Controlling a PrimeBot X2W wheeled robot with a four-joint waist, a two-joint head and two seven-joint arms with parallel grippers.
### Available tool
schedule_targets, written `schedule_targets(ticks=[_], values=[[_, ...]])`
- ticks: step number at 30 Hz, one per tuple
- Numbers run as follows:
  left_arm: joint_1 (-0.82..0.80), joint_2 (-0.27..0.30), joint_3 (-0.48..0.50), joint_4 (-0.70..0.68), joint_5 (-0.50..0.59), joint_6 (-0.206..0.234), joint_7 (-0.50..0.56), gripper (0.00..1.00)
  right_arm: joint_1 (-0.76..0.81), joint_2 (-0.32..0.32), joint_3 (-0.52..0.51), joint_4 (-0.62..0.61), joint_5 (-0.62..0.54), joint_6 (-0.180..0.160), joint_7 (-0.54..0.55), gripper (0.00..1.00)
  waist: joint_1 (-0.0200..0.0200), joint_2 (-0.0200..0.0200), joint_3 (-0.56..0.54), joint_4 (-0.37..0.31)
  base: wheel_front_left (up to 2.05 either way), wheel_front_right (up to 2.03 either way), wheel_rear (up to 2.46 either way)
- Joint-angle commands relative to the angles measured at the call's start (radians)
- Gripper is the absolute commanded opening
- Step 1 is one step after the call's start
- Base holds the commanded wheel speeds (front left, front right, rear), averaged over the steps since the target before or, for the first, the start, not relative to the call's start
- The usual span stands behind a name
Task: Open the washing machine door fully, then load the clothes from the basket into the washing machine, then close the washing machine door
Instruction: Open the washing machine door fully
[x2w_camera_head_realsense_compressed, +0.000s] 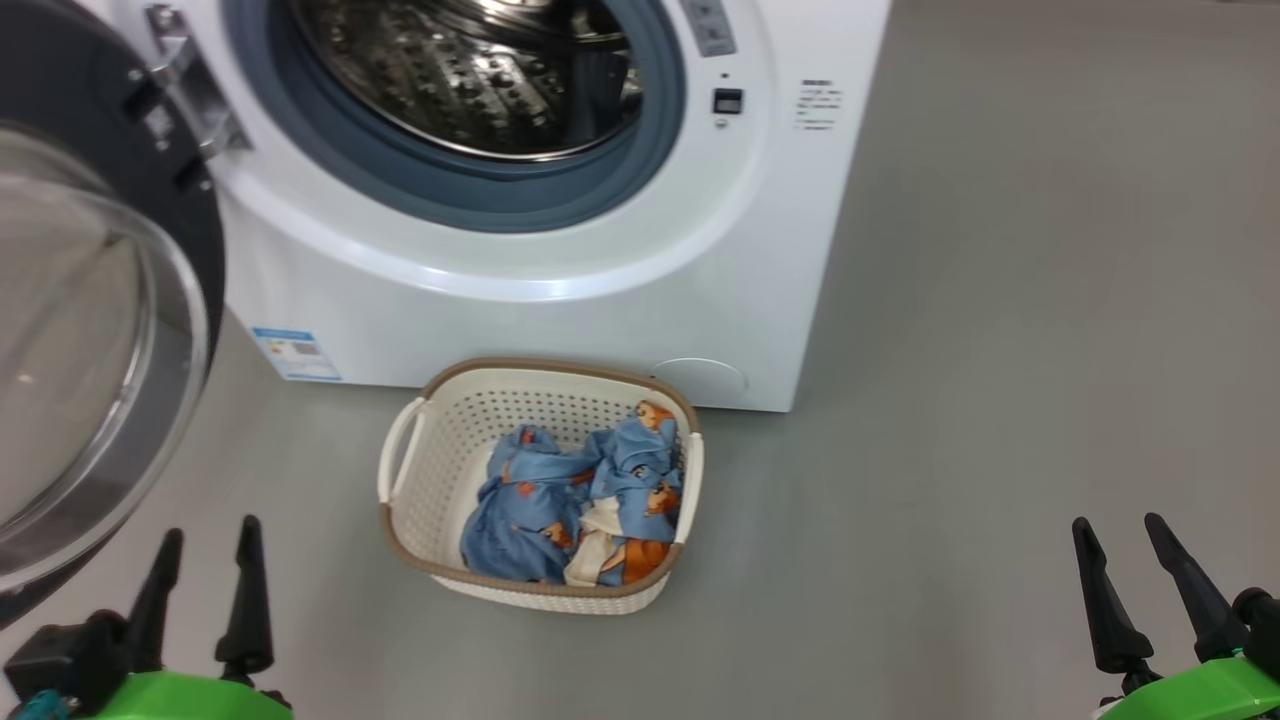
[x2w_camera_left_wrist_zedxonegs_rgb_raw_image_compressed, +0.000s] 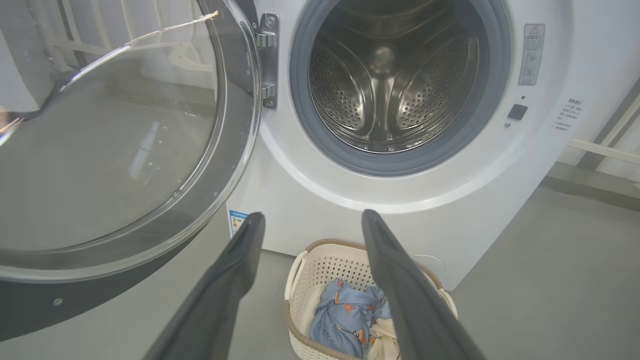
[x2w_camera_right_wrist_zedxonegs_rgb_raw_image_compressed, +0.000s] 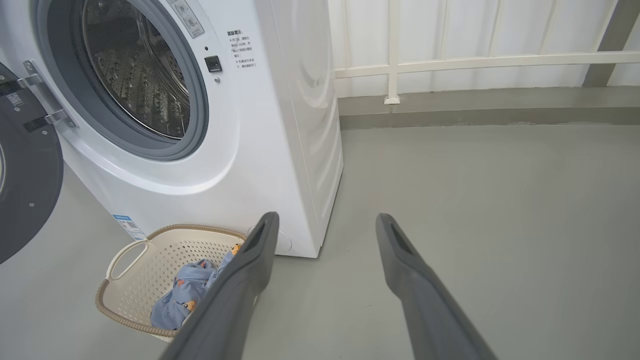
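The white washing machine (x2w_camera_head_realsense_compressed: 560, 300) stands ahead with its steel drum (x2w_camera_head_realsense_compressed: 470, 70) bare and nothing showing inside. The washing machine door (x2w_camera_head_realsense_compressed: 90, 330) hangs swung out wide on the left, glass bowl facing me. On the floor before the machine sits the cream basket (x2w_camera_head_realsense_compressed: 425, 470), and the blue bear-print clothes (x2w_camera_head_realsense_compressed: 575, 495) lie bundled in its right half. My left gripper (x2w_camera_head_realsense_compressed: 208, 532) hovers open at the lower left, below the door, holding nothing. At the lower right my right gripper (x2w_camera_head_realsense_compressed: 1118, 528) is open too, well off to the basket's right.
Grey floor (x2w_camera_head_realsense_compressed: 1000, 400) stretches to the right of the machine. A white railing (x2w_camera_right_wrist_zedxonegs_rgb_raw_image_compressed: 475, 62) and a wall stand behind it. The open door (x2w_camera_left_wrist_zedxonegs_rgb_raw_image_compressed: 125, 150) juts over the floor on the left, close above my left arm.
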Motion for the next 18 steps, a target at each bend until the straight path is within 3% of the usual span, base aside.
schedule_targets(ticks=[1, 10, 18], values=[[-0.013, 0.039, 0.016, -0.03, -0.014, -0.001, -0.006, 1.0, 0.003, -0.012, 0.016, -0.027, 0.011, 0.003, -0.012, 1.0, 0.0, 0.0, 0.0, -0.033, 0.0, 0.0, 0.0], [-0.014, 0.067, -0.084, -0.057, -0.048, -0.001, -0.006, 1.0, 0.006, -0.006, 0.004, -0.033, 0.013, 0.003, -0.012, 1.0, 0.0, 0.0, 0.001, -0.095, 0.0, 0.0, 0.0], [-0.015, 0.072, -0.095, -0.051, -0.067, -0.001, -0.006, 1.0, 0.013, -0.004, -0.003, -0.036, 0.014, 0.003, -0.012, 1.0, 0.0, 0.0, -0.005, -0.121, 0.0, 0.0, 0.0]])
